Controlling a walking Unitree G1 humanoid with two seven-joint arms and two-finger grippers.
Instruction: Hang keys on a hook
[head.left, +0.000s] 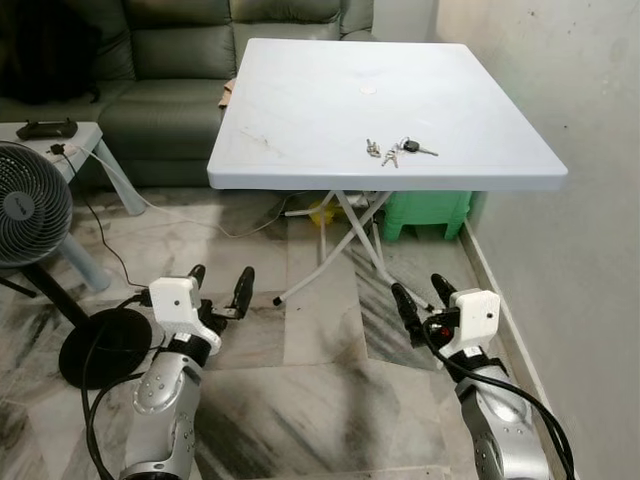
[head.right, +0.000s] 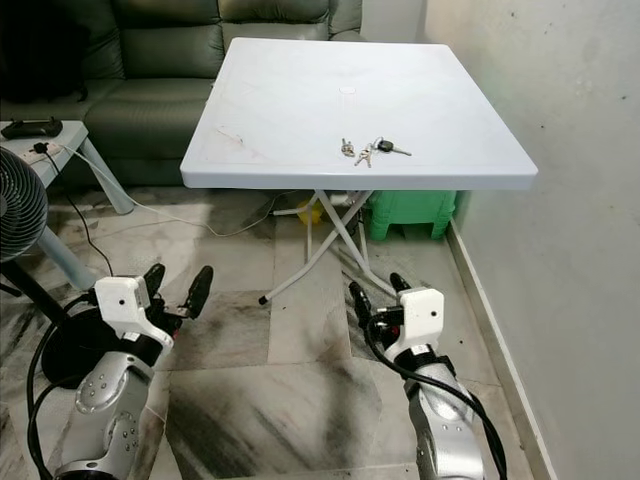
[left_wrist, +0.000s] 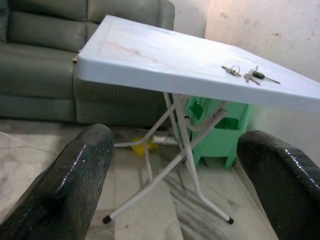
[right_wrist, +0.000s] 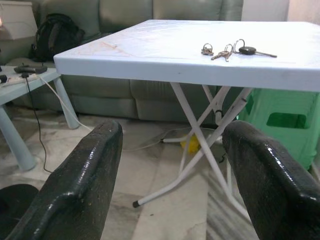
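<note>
approach step, nothing grasped: the keys (head.left: 397, 150) lie on the tabletop (head.left: 300, 100). left gripper (head.left: 220, 290) and right gripper (head.left: 420, 296) are held level at about tabletop height, jaws wide and empty; next, reach for the keys.

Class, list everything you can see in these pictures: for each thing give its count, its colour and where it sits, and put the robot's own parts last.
keys: three small sets, silver, one with a black head, on the table near its front edge
table: one, white, folding, beside the wall
sofa: one, grey-green, behind the table
stool: one, green, under the table
fan: one, dark, floor on the left
side table: one, pale, left
left gripper: one, black fingers, open, at about tabletop height in front of the table
right gripper: one, black fingers, open, at about tabletop height in front of the table
</note>
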